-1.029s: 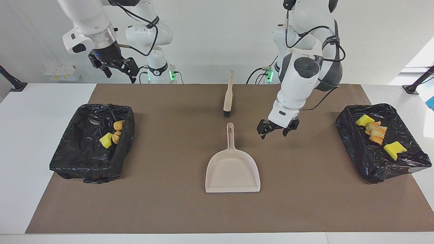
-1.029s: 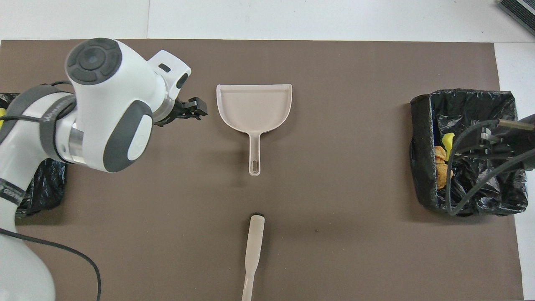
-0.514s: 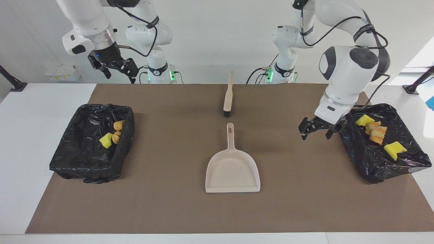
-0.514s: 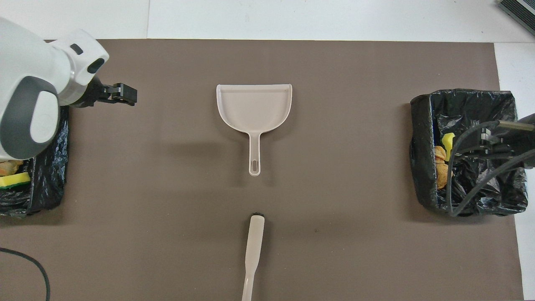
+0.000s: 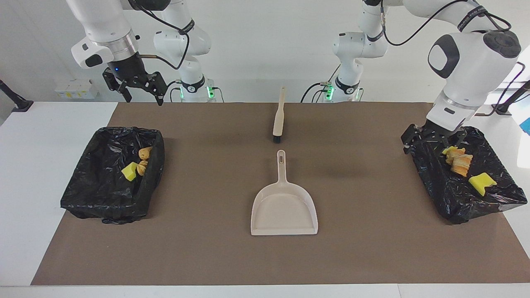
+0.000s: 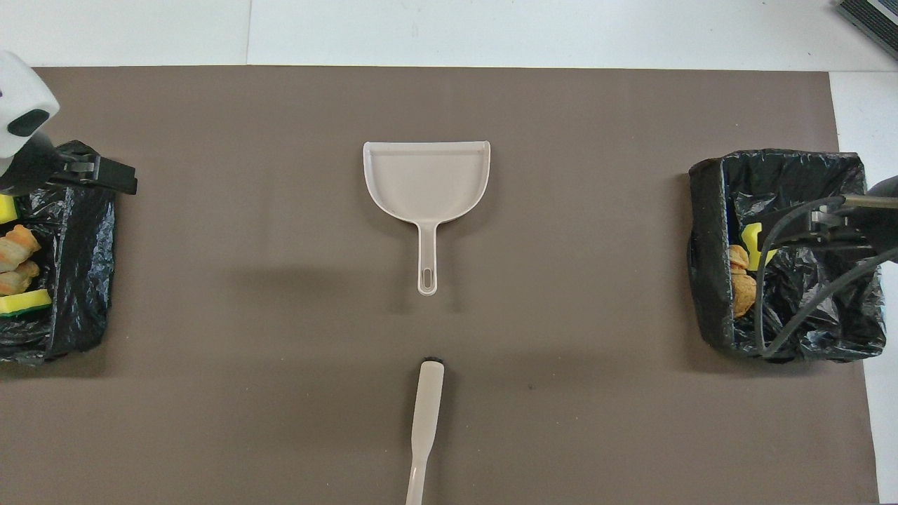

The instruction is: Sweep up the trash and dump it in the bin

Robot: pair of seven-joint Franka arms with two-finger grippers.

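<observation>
Left claw: you see its black fingers spread apart and holding nothing, hanging by the middle-facing rim of the bin at the left arm's end of the table.
Right claw: its dark fingers are also parted and hold nothing; it hangs high up near the bin at the right arm's end, and this arm waits.
Bin at the left arm's end: a shallow rectangular box lined with a crinkled, glossy black plastic bag.
Trash in that bin: you find a flaky orange-brown bread-like lump, a bright yellow sponge chunk lying farther from the robots than that lump, and another yellow piece partly hidden under the left claw.
Bin at the right arm's end: the same shape, with the same wrinkled black lining.
Trash in this bin: a yellow sponge cube beside two rounded brown bread-like pieces, all against the wall that faces the middle of the table.
Dustpan: smooth pale beige plastic, flat on the mat at the middle, with its slim handle pointing toward the robots.
Brush: a slender beige handle with short dark bristles, nearer to the robots than the dustpan and in line with it.
Mat: a matte brown sheet covering the white table.
</observation>
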